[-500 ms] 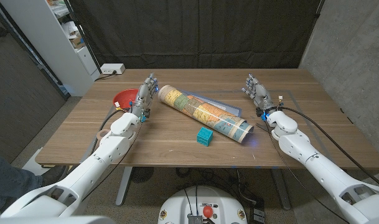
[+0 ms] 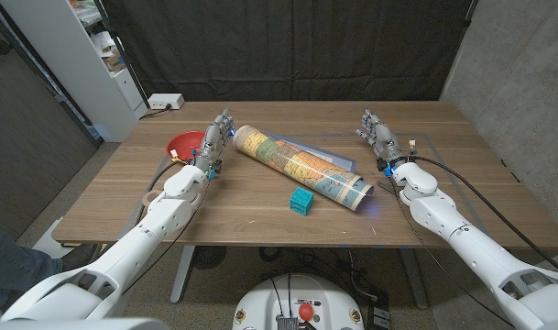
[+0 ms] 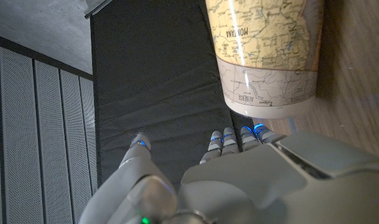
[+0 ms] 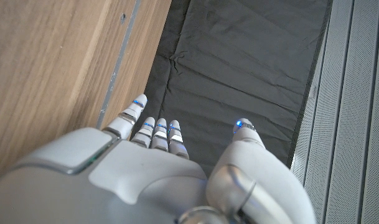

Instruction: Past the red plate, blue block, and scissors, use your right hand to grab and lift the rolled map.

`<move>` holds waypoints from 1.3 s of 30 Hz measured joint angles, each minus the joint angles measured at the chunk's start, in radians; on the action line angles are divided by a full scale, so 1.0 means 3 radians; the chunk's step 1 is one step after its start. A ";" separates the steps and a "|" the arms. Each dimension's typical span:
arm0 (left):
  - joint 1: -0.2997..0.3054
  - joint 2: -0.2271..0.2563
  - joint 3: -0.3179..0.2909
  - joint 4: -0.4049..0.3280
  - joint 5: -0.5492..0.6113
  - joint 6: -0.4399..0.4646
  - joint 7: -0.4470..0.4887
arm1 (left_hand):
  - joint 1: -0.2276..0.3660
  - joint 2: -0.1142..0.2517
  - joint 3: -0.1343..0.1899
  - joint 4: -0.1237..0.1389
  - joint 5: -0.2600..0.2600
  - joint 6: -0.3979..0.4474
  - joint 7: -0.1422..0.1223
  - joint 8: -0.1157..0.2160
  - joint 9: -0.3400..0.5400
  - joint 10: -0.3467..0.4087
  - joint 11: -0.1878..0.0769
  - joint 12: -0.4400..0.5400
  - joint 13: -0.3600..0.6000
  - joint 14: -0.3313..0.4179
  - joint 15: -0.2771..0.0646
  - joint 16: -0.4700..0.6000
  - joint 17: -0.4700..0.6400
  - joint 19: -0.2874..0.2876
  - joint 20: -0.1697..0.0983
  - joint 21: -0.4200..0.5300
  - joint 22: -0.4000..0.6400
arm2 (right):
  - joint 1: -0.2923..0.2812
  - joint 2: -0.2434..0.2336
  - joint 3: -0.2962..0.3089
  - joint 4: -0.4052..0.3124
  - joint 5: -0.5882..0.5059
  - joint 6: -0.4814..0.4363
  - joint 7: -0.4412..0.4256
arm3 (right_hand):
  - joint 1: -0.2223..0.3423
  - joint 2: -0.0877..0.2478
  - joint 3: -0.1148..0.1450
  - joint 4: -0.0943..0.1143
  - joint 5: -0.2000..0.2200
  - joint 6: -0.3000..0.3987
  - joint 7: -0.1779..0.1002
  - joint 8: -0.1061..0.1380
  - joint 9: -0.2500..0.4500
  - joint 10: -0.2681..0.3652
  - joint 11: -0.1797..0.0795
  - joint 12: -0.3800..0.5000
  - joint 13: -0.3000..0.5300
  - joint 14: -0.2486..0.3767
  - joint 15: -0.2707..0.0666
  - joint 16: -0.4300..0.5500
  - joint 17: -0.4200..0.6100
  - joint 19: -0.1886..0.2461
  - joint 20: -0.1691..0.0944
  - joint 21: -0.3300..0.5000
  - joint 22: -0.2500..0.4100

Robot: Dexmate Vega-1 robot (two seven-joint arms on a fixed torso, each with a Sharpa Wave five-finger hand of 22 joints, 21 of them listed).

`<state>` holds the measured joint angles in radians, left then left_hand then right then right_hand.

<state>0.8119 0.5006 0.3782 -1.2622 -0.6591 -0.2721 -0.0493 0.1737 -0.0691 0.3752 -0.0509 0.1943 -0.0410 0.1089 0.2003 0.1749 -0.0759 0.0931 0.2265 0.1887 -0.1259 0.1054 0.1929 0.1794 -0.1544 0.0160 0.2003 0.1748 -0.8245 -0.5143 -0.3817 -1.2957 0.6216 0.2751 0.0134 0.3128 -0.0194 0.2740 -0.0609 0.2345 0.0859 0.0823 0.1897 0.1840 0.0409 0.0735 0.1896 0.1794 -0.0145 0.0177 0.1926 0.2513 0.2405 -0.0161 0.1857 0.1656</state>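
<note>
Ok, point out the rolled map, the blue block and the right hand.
rolled map [image 2: 299,166], head view, middle of the roll.
blue block [image 2: 301,201], head view, its top face.
right hand [image 2: 377,134], head view, back of the hand.

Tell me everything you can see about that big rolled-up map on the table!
The rolled map is a long paper tube printed in yellow, orange and pale blue, with place names like Montana showing in the left wrist view. It lies on its side, slanting across the middle of the wooden table. One end sits close beside the left hand; whether they touch is unclear. The other end, open, points toward the right arm. The blue block sits just in front, apart from it.
</note>
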 measured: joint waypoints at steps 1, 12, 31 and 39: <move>-0.0005 -0.0002 0.0003 0.0006 0.0000 0.0003 -0.0007 | 0.0003 0.0003 0.0000 0.0000 0.0000 0.0000 0.0000 0.0000 0.0000 0.0000 0.0000 0.0000 0.0000 0.0000 0.0000 0.0000 0.0000 0.0000 0.0000 0.0000 0.0000 | -0.0001 -0.0008 -0.0001 -0.0015 -0.0005 0.0000 -0.0008 | 0.0000 0.0000 0.0008 -0.0008 0.0000 0.0000 0.0000 0.0000 0.0000 0.0000 0.0000 0.0000 0.0000 0.0000 0.0000 0.0000 -0.0002 0.0000 0.0000 0.0000 0.0000; -0.0063 -0.0017 0.0030 0.0064 0.0004 0.0042 -0.0045 | 0.0003 0.0003 0.0000 0.0000 0.0000 0.0019 0.0018 0.0000 0.0000 0.0000 0.0000 0.0000 0.0000 0.0000 0.0000 0.0000 0.0000 0.0000 0.0000 0.0000 0.0000 | -0.0036 -0.0048 -0.0004 -0.0109 -0.0088 0.0031 -0.0067 | 0.0000 0.0000 0.0008 -0.0008 0.0000 0.0000 0.0000 0.0000 0.0000 0.0000 0.0000 0.0000 0.0000 -0.0018 0.0018 0.0000 -0.0013 -0.0014 0.0013 0.0000 0.0000; -0.0071 -0.0016 0.0028 0.0070 0.0009 0.0073 -0.0028 | 0.0029 0.0029 0.0014 -0.0014 0.0000 0.0043 0.0029 0.0000 -0.0001 0.0019 0.0018 0.0000 -0.0001 0.0000 0.0000 0.0000 -0.0001 -0.0018 0.0018 0.0000 -0.0001 | -0.0147 -0.0149 -0.0031 -0.0362 -0.0243 0.0071 -0.0139 | 0.0052 0.0018 0.0022 -0.0022 0.0019 0.0000 0.0000 0.0000 -0.0001 0.0000 -0.0001 0.0000 0.0015 -0.0018 0.0018 0.0000 -0.0033 -0.0056 0.0018 0.0000 -0.0001; -0.0033 -0.0001 0.0011 0.0011 0.0009 0.0051 0.0003 | 0.0029 0.0029 0.0014 -0.0014 0.0000 0.0066 0.0030 0.0000 -0.0001 0.0031 0.0030 0.0000 -0.0001 0.0000 0.0000 0.0000 -0.0001 0.0001 0.0038 0.0000 -0.0001 | -0.0216 -0.0201 -0.0033 -0.0522 -0.0316 0.0091 -0.0179 | 0.0052 0.0018 0.0022 -0.0022 0.0019 0.0000 0.0000 0.0000 -0.0001 0.0000 -0.0001 0.0000 0.0015 -0.0036 0.0036 0.0000 -0.0033 -0.0056 0.0018 0.0000 -0.0001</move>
<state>0.8019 0.5002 0.3816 -1.2590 -0.6565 -0.2568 -0.0486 0.1825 -0.0603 0.3793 -0.0550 0.1943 -0.0211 0.1179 0.2002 0.1746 -0.0665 0.1022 0.2264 0.1885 -0.1259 0.1054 0.1929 0.1792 -0.1540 0.0274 0.2003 0.1745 -0.8893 -0.5745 -0.3916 -1.4522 0.5267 0.3024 -0.0403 0.3284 -0.0140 0.2806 -0.0675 0.2403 0.0858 0.0822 0.1897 0.1838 0.0409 0.0732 0.1896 0.1840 -0.0253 0.0285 0.1926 0.2415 0.2238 -0.0108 0.1857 0.1653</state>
